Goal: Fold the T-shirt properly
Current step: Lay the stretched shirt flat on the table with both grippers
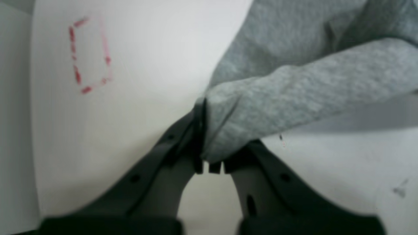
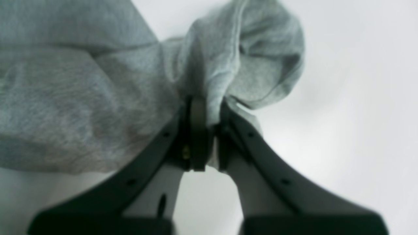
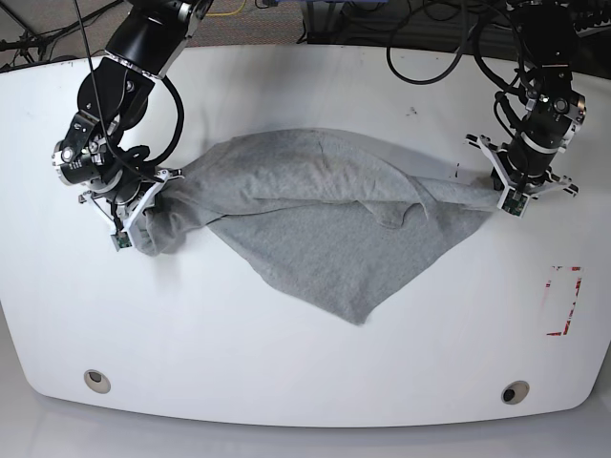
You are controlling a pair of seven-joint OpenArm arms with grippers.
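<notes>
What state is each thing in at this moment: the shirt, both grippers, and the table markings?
T-shirt: unfolded, wrinkled, stretched between the two grippers, one corner trailing toward the near table edge.
Left gripper: shut on the T-shirt's edge, fingers pinching cloth.
Right gripper: shut on a bunched part of the T-shirt.
Red dashed rectangle: uncovered, apart from the shirt.
Table: white, shirt lying partly on it.
</notes>
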